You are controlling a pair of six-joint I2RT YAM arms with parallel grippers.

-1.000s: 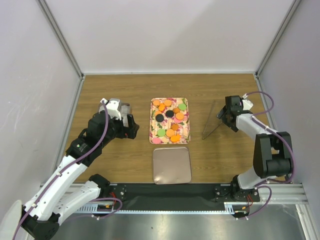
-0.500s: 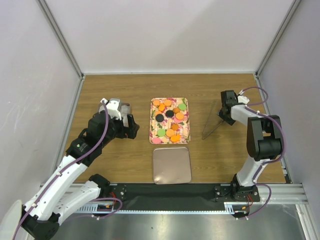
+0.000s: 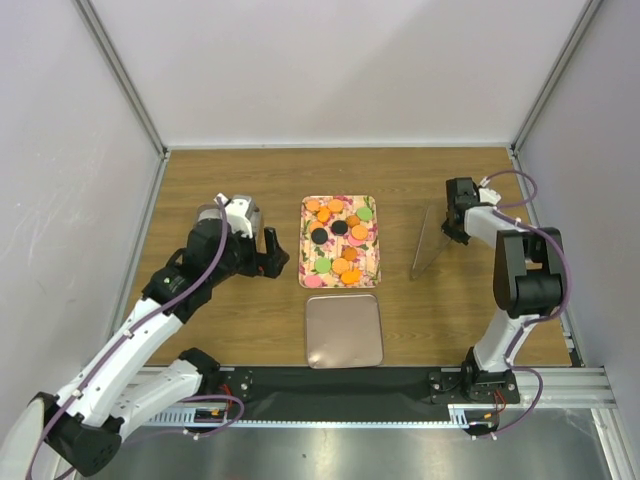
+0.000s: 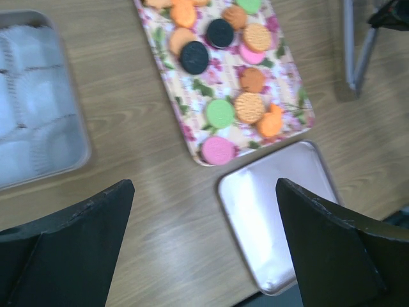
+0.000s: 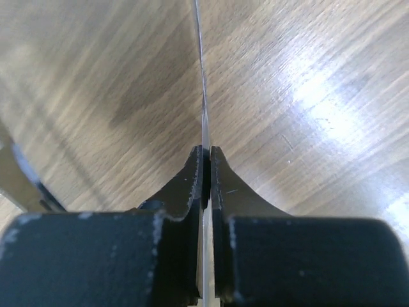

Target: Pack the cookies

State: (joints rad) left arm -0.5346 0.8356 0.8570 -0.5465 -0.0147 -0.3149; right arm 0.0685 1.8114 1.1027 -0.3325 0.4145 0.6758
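The cookies [image 3: 341, 266] lie spread on the floral tray [image 3: 304, 250] mid-table, just far of the square metal lid [image 3: 343, 331]. The left gripper [image 3: 270, 255] hangs just left of the tray, fingers wide apart. At the right, the right gripper [image 3: 458, 218] pinches one blade of the tongs [image 3: 419, 245].

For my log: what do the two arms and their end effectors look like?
Both the left arm and right arm have white and black segments with purple cables looped alongside. The left end effector and right end effector have black wedge-shaped fingers; the right's carry pale scuffs.
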